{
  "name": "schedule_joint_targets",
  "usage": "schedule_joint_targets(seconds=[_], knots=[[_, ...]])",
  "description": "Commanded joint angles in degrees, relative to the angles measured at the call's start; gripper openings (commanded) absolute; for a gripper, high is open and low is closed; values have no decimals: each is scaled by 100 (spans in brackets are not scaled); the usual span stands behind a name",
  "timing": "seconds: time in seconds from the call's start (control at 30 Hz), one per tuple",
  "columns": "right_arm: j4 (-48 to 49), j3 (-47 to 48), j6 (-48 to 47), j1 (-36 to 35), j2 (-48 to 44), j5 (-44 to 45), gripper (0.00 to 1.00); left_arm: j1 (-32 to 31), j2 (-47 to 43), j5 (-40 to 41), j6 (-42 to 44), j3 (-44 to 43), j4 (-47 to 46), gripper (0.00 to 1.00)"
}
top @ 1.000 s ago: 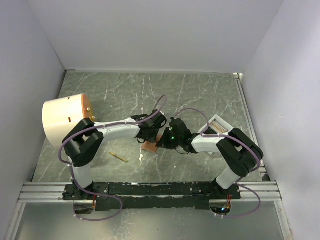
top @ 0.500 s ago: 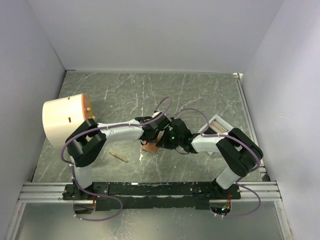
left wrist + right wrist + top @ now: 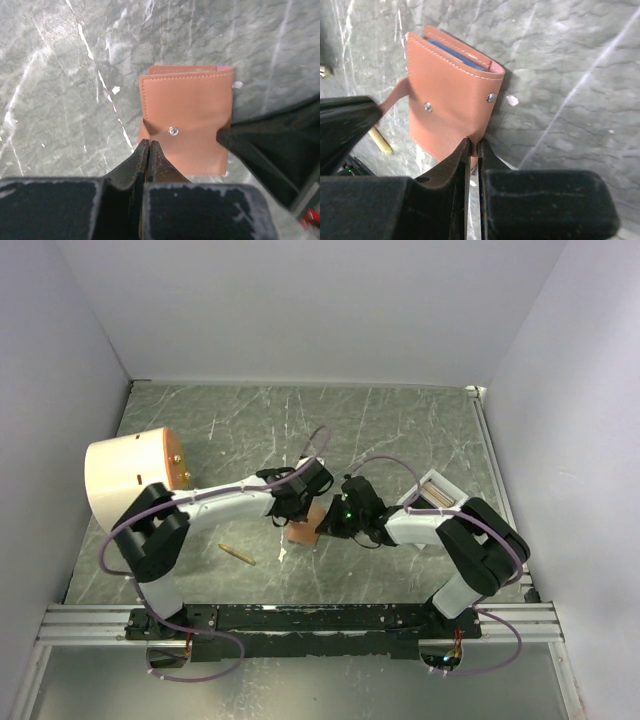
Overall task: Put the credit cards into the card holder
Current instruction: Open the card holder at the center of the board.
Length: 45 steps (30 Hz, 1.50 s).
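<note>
Mid-table, between both arms: card holder (image 3: pixel 305 530), 1, tan-brown, leather-like, folded, with a stitched edge, 2 metal studs (image 3: pixel 428 106) on its face and pink lining at the open end. Blue credit card (image 3: pixel 454 53), 1 edge showing inside the fold. Right gripper (image 3: pixel 473 149) was clamped on the holder's near edge. Left gripper (image 3: pixel 146 150) was pinched together on the snap tab (image 3: pixel 395 97) at the opposite side. Both grippers crowded the holder and hid part of it from above. Around it on the green veined table (image 3: pixel 400 430): brass-coloured pin (image 3: pixel 237 554), 1, to the left; cream cylinder (image 3: pixel 125 480), 1, far left; white tray (image 3: pixel 436 490), 1, to the right.
</note>
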<state>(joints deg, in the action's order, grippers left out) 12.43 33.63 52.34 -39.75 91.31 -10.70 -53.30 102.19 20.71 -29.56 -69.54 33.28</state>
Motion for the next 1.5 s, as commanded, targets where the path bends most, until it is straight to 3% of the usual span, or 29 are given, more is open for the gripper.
schedule_joint_targets(seconds=[0.0, 0.17, 0.43, 0.63, 0.9, 1.47], knots=[[-1074, -33, -439, 221, -144, 557, 8, 204, -777, -806, -408, 338, -185, 7], [-1520, 183, -687, 247, -445, 755, 18, 521, -1389, -1618, -830, 896, -730, 7], [-2466, 618, -964, 238, -976, 902, 41, 538, -1860, -1849, -880, 1211, -1049, 7], [-2466, 622, -708, 197, -1439, 752, 51, 539, -1989, -1998, -894, 1236, -1172, 7], [-2257, 680, -543, -112, -1279, 579, 59, 535, -1971, -2294, -1147, 1425, -1490, 7], [-2284, 846, -861, -490, -1590, 476, 63, 532, -2046, -2462, -1219, 1320, -1538, 7]])
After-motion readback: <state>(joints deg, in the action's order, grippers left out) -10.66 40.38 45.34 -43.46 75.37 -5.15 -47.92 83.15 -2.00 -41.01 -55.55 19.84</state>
